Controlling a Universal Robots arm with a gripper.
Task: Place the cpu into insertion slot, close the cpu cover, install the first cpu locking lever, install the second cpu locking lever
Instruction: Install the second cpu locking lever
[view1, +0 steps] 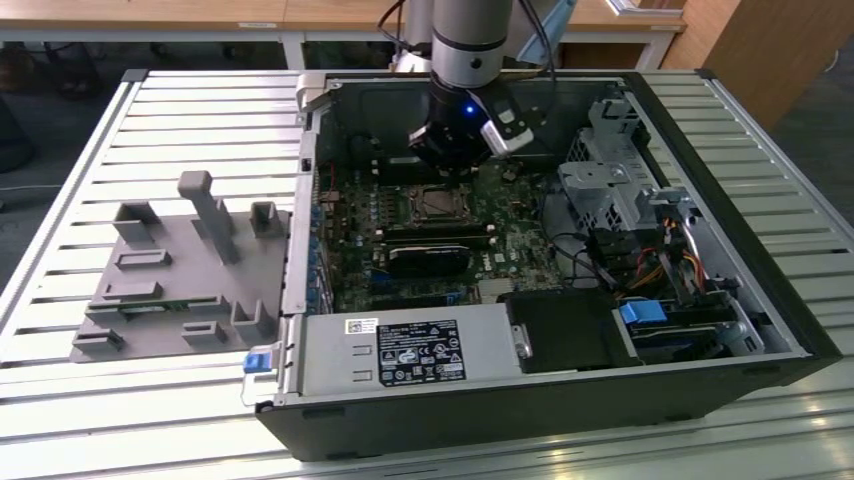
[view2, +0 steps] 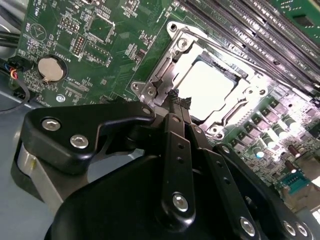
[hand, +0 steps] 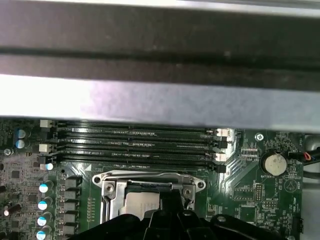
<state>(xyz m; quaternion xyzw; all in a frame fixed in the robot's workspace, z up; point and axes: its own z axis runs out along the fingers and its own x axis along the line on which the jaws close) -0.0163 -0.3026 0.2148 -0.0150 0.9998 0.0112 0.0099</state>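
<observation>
Presently: cpu (view2: 207, 90) seated in insertion slot (view2: 250, 107), cpu cover (view2: 172, 62) down over it. Hand (view2: 179, 100) empty, fingertips pressed together at socket edge. Lever stage judged underway; calls for precise hooking.

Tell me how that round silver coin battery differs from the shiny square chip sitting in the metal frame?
The coin battery is round and sits in a circular holder on open green board; the cpu is square and lies inside the cpu cover, a metal frame. The battery looks dull silver, while the cpu glares nearly white. The gripper, fingers together, is beside the cpu's frame and apart from the battery. Both are flat, metal-topped parts on the same motherboard.
</observation>
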